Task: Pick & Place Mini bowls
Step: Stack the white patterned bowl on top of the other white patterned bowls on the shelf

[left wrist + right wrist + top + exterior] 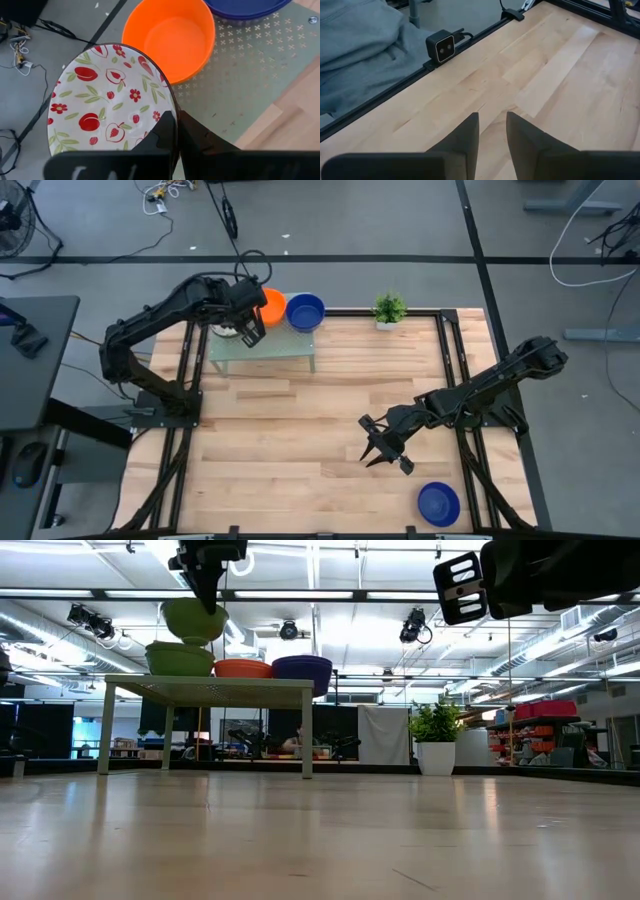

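My left gripper is shut on a mini bowl, white inside with red fruit and flowers, green outside. It hangs just over another green-sided bowl, which stands on the small raised stand at the table's far left. An orange bowl and a blue bowl sit side by side on that stand. A second blue bowl rests on the table near the front right. My right gripper hovers open over the bare table, right of centre. My left gripper pinches the patterned bowl's rim, one finger inside the bowl and the other outside it. The fingers come slanting down from above. The bowl is lifted clear, hanging below the fingers with its mouth up, slightly tilted.
A small potted plant stands at the far edge, right of the stand. A black frame rail runs along the table's right side. Bare wood lies between the stand and my right gripper.
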`<state>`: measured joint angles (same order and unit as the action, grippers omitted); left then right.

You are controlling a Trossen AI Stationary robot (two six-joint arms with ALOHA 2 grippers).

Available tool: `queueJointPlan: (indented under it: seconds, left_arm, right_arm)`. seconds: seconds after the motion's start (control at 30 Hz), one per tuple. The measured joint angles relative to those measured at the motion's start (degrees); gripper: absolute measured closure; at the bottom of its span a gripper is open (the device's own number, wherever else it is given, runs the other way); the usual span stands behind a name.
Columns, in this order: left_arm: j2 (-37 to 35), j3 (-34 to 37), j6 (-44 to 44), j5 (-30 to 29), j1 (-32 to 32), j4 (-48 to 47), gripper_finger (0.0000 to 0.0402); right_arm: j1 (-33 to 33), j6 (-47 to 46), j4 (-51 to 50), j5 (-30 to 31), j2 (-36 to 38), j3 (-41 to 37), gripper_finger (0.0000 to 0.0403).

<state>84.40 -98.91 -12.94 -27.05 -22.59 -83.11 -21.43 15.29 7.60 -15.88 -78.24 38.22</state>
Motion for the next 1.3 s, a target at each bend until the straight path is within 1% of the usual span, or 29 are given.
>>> queueJointPlan:
  seconds: [0.2,0.37,0.7,0.9,0.97,1.17,1.3]
  left_arm:
    - [-0.02,0.0,-1.93,1.53,-0.09,-0.06,0.0391]
    - [-0.02,0.0,-6.02,1.34,-0.13,-0.18,0.0391]
    - [-0.02,0.04,-8.43,0.36,-0.13,-1.3,0.0391]
    - [0.06,7.21,-8.45,-0.25,-0.07,-2.29,0.0391]
    - [-0.02,9.01,-7.35,-1.57,-0.02,-0.97,0.0391]
    - [-0.05,10.11,-5.09,-0.97,-0.07,4.36,0.0391]
    - [-0.07,10.12,-4.87,-0.89,-0.07,4.51,0.0391]
  right_arm:
    - [0.0,0.0,-0.16,0.0,0.0,0.0,0.0302]
    - [0.0,-0.02,-0.29,0.0,0.0,0.0,0.0302]
    - [0.0,-0.04,-0.33,0.0,-0.01,0.0,0.0302]
    - [-0.02,-0.03,-0.37,-0.01,-0.02,0.0,0.0302]
    - [0.0,-0.01,-0.35,0.0,-0.02,0.0,0.0302]
    - [0.0,0.15,-0.27,0.0,-0.02,0.0,0.0302]
    - [0.0,0.15,-0.15,0.0,-0.02,0.0,0.0302]
